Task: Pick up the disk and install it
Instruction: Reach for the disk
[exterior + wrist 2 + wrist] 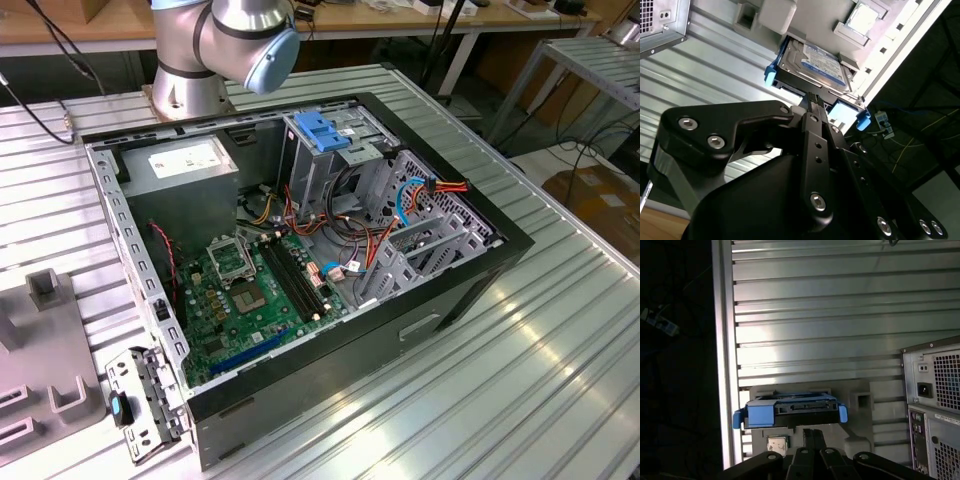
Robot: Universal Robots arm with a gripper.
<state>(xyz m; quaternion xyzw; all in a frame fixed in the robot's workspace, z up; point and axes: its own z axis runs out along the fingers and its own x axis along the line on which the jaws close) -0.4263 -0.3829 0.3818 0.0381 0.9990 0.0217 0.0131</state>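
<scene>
Disk: flat silver-metal hard drive [812,65] with blue side rails, standing on edge in grey plastic holder [815,25] on ribbed metal table [715,70].
Arm: black end effector [812,99] narrow, empty, just beside the drive.

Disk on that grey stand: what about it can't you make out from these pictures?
- Near edge of the disk: the gripper covers its middle in the second wrist view, so contact cannot be told.
- Its label: in the first wrist view the disk is seen nearly edge-on, label face hidden.
- Its underside: hidden by the stand in both wrist views.
- The arm: cut off by the exterior view's top edge.
</scene>
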